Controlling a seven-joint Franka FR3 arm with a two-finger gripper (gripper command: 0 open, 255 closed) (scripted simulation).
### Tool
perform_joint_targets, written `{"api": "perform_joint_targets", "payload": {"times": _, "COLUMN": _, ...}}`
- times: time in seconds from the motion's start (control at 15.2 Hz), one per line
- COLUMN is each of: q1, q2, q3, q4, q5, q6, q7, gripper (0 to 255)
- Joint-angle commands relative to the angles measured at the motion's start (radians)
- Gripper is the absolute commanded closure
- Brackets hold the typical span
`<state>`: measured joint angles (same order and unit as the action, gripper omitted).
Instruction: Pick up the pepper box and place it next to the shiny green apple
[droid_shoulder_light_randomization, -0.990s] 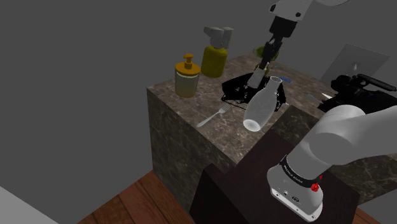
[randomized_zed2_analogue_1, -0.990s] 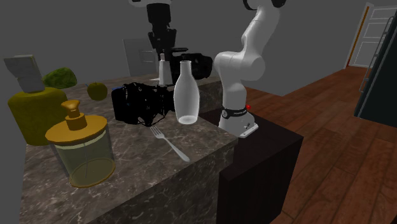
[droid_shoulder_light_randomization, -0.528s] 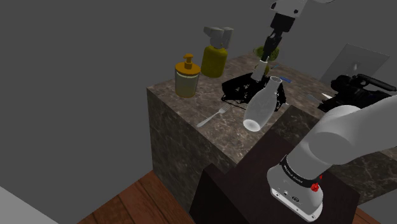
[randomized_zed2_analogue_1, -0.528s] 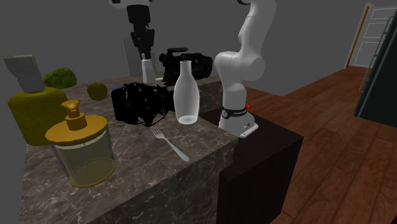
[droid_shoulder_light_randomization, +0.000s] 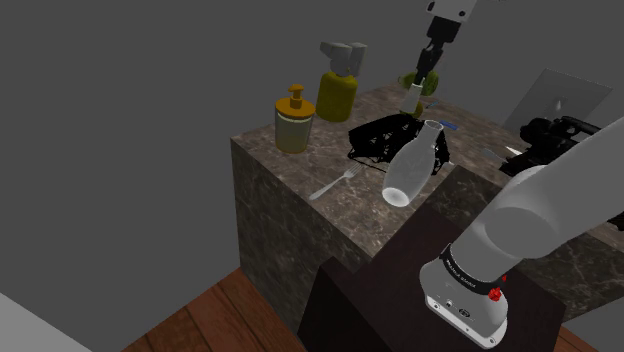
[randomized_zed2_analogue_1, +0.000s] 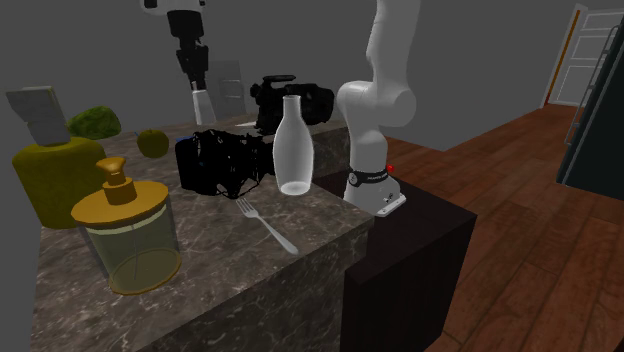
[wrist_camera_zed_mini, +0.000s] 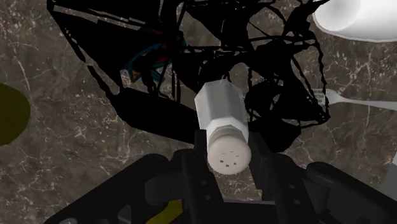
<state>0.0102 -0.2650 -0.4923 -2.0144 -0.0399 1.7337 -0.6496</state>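
- The hand (wrist_camera_zed_mini: 228, 173) clamps the pepper box (wrist_camera_zed_mini: 221, 121) at its cap end, so it hangs free for carrying.
- Below is a black tangle (wrist_camera_zed_mini: 153, 114) on the counter (wrist_camera_zed_mini: 63, 153), and the height likely clears it.
- The apple (randomized_zed2_analogue_1: 152, 142) is farther off, with bare counter beside it.

Noting the arm (droid_shoulder_light_randomization: 560, 195): smooth, rounded white links with dark grey joints, and a black band (droid_shoulder_light_randomization: 463, 270) with small white lettering around the lowest link, just above the base (droid_shoulder_light_randomization: 462, 302). I read the base as a pale grey block with rounded corners, two small dark marks on its face and a red button (droid_shoulder_light_randomization: 495, 293) at its upper edge. The gripper (randomized_zed2_analogue_1: 197, 88) is all black; in the wrist view I see its fingers (wrist_camera_zed_mini: 191, 172) as blocky matte bars on a wide black body.
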Motion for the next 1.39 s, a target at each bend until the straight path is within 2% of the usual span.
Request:
{"api": "perform_joint_targets", "payload": {"times": 0.0, "q1": -0.003, "q2": 0.077, "q3": -0.038, "q4": 0.071, "q5": 0.027, "q6": -0.002, "q7": -0.055, "gripper": 255}}
{"api": "perform_joint_targets", "payload": {"times": 0.26, "q1": -0.028, "q2": 0.248, "q3": -0.104, "q4": 0.239, "q5": 0.107, "q6": -0.03, "q7": -0.169, "gripper": 255}}
{"api": "perform_joint_targets", "payload": {"times": 0.46, "q1": -0.072, "q2": 0.389, "q3": -0.138, "q4": 0.386, "q5": 0.185, "q6": -0.068, "q7": -0.253, "gripper": 255}}
{"api": "perform_joint_targets", "payload": {"times": 0.73, "q1": -0.173, "q2": 0.592, "q3": -0.154, "q4": 0.623, "q5": 0.299, "q6": -0.15, "q7": -0.346, "gripper": 255}}
{"api": "perform_joint_targets", "payload": {"times": 0.92, "q1": -0.289, "q2": 0.762, "q3": -0.14, "q4": 0.862, "q5": 0.387, "q6": -0.241, "q7": -0.391, "gripper": 255}}
{"api": "perform_joint_targets", "payload": {"times": 1.32, "q1": -0.263, "q2": 0.743, "q3": -0.138, "q4": 0.749, "q5": 0.376, "q6": -0.149, "q7": -0.399, "gripper": 255}}
